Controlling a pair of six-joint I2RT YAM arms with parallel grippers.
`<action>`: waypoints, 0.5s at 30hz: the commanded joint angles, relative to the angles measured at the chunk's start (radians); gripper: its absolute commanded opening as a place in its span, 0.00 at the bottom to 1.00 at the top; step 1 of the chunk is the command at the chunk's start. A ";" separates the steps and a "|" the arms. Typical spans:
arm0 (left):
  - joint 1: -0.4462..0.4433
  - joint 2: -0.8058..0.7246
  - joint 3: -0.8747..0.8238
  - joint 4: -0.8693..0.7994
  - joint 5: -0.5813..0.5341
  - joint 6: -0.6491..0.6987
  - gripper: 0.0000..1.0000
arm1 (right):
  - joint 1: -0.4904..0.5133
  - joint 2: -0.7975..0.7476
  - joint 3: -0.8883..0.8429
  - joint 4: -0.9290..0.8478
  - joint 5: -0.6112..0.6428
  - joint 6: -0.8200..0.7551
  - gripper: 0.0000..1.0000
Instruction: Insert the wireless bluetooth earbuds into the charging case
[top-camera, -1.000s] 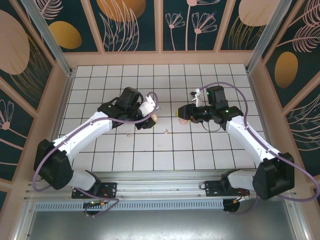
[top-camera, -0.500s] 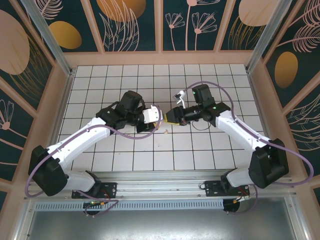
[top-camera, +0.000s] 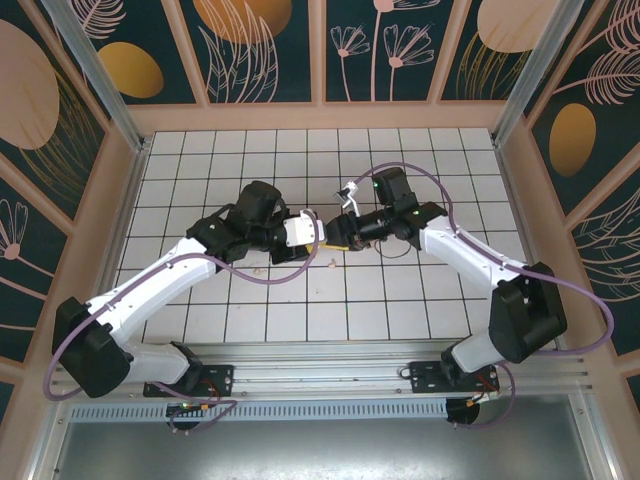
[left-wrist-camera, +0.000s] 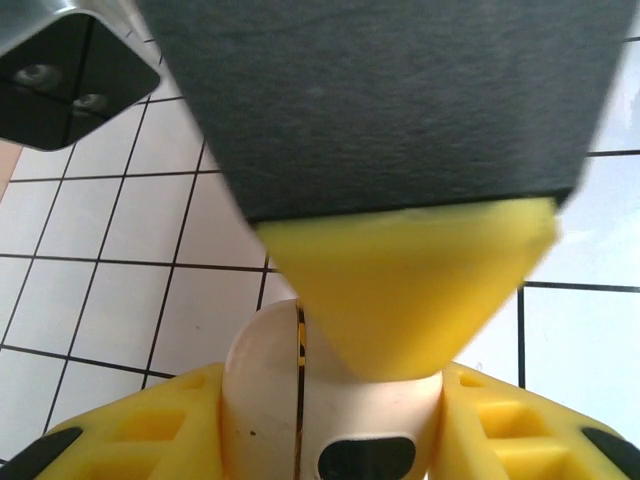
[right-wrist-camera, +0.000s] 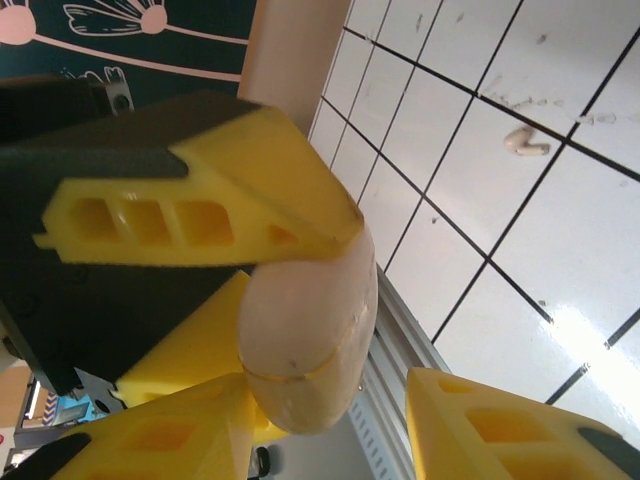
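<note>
Charging case (right-wrist-camera: 308, 335) — half-hidden by left fingers (right-wrist-camera: 200, 212)

White arms (top-camera: 160, 280), black joints (top-camera: 255, 205), purple cables (top-camera: 412, 166)

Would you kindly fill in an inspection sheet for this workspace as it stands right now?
Surface: white tiled table with a dark grid.
Job's things: charging case held between the two arms, seam line showing; one earbud loose on a tile.
Clutter: nothing seen.
Claws: left claw shut on the charging case; right claw open, one finger against the case.
Cables: purple cable looping along each arm.
Surroundings: floral wall panels, metal frame posts.
</note>
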 joint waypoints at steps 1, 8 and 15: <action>-0.009 -0.029 0.019 0.036 0.014 0.024 0.32 | 0.003 0.017 0.034 0.054 -0.037 0.024 0.43; -0.015 -0.034 0.020 0.038 0.002 0.030 0.34 | 0.025 0.019 0.026 0.100 -0.054 0.050 0.27; -0.015 -0.031 0.023 0.059 -0.018 0.004 0.52 | 0.019 -0.017 0.016 0.119 -0.028 0.037 0.19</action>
